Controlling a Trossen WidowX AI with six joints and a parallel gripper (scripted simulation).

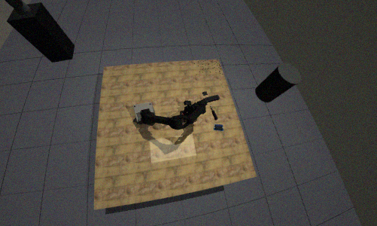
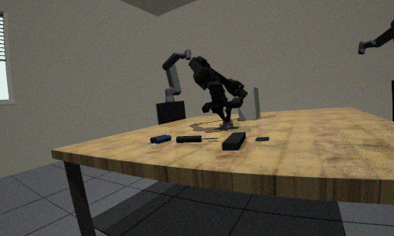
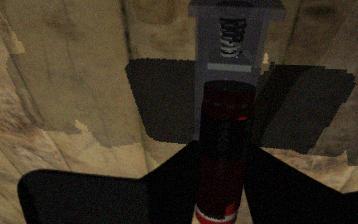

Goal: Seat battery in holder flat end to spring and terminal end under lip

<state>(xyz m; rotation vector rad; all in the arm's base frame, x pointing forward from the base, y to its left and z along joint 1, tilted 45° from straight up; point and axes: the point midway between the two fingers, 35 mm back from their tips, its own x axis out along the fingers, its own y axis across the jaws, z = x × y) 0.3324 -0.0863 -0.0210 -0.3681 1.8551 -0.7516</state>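
The grey holder (image 3: pixel 204 45) (image 2: pixel 226 127) lies on the table, its coiled spring (image 3: pixel 231 37) at the top of the wrist view. My gripper (image 3: pixel 221 150) (image 2: pixel 226 121) is shut on the dark red and black battery (image 3: pixel 223 135), low over the holder. The battery lies roughly in line with the holder, slightly tilted in the wrist view. Its dark end face is toward the spring, with a visible gap between them; a red and white band shows at the other end. The lip end is hidden behind battery and fingers. Whether the battery touches the holder, I cannot tell.
A black block (image 1: pixel 214 98) (image 2: pixel 233 141), a screwdriver (image 1: pixel 214 114) (image 2: pixel 189 138), a blue object (image 1: pixel 218 127) (image 2: pixel 160 139) and a small dark flat piece (image 1: pixel 205 93) (image 2: pixel 262 138) lie on the table. A grey panel (image 1: pixel 148 107) (image 2: pixel 255 104) stands by the arm's base.
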